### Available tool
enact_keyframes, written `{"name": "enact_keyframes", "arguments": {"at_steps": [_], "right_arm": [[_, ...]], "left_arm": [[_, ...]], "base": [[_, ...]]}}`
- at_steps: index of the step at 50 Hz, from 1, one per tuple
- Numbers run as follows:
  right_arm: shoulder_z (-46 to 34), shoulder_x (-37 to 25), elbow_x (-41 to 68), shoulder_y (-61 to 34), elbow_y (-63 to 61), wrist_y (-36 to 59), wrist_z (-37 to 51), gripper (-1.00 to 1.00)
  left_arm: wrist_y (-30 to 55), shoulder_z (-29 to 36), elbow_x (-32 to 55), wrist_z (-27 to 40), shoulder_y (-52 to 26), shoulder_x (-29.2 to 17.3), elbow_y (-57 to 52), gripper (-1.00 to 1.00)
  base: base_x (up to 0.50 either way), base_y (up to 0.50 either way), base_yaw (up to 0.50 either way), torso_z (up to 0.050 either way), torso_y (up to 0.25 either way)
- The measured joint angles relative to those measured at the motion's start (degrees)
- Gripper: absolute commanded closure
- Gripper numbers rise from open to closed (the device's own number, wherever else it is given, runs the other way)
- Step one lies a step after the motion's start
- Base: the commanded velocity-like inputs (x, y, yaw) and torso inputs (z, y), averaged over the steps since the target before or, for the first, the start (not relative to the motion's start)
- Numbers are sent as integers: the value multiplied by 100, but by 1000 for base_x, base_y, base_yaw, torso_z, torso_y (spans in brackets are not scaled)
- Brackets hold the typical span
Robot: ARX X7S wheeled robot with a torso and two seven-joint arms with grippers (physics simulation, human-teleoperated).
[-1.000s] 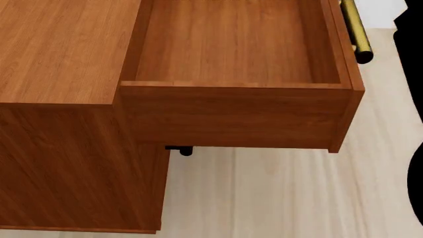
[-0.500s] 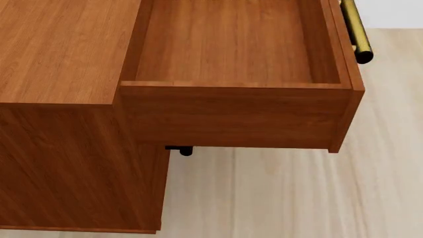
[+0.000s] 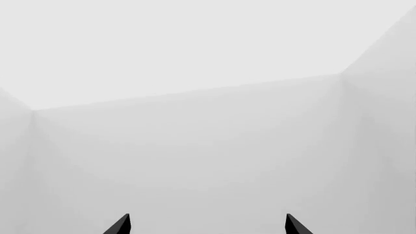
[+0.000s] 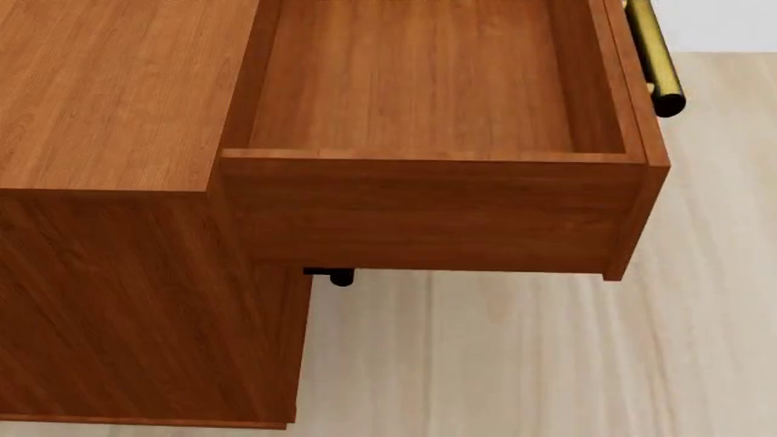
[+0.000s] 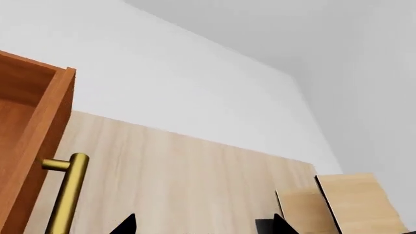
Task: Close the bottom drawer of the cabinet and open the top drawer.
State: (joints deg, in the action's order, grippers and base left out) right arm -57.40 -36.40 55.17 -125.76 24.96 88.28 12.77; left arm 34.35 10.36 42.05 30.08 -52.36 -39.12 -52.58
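The cabinet is filling the left of the head view, its reddish-brown top and side wall showing, and the top drawer is standing pulled well out toward the right, its empty wooden floor lying open to the camera. Its brass bar handle is running along the drawer front at the far right edge. Below the open drawer nothing else is projecting from the cabinet face, so the bottom drawer is judged to be already shut, though its front is hidden from here. A small black part is peeking out just under the drawer's near corner; what it is cannot be told.

Neither arm is appearing in the head view. The right gripper is showing two dark fingertips spread apart with nothing between them, hanging near the brass handle and the drawer's front edge but not touching either, with pale floor and a light wooden panel beyond. The left gripper is likewise spread and empty, pointing at bare white walls, well apart from the cabinet.

The drawer looks like a stiff, light wooden box that should slide straight on its runners; the smooth metal bar is probably slippery, so a hold is best taken around its middle, fingers on either side of the rod, pulling squarely along the slide direction. With the drawer this far out, the task appears essentially done.
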Motion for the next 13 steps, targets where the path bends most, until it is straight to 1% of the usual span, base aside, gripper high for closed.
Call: {"name": "enact_keyframes", "arguments": {"at_steps": [13], "right_arm": [[120,-613,1271,-330,-223,58,1211,-100]], "left_arm": [[50,-14,102,59,-68,-33,-42,-100]], "base": [[0,0,0,0,0]]}}
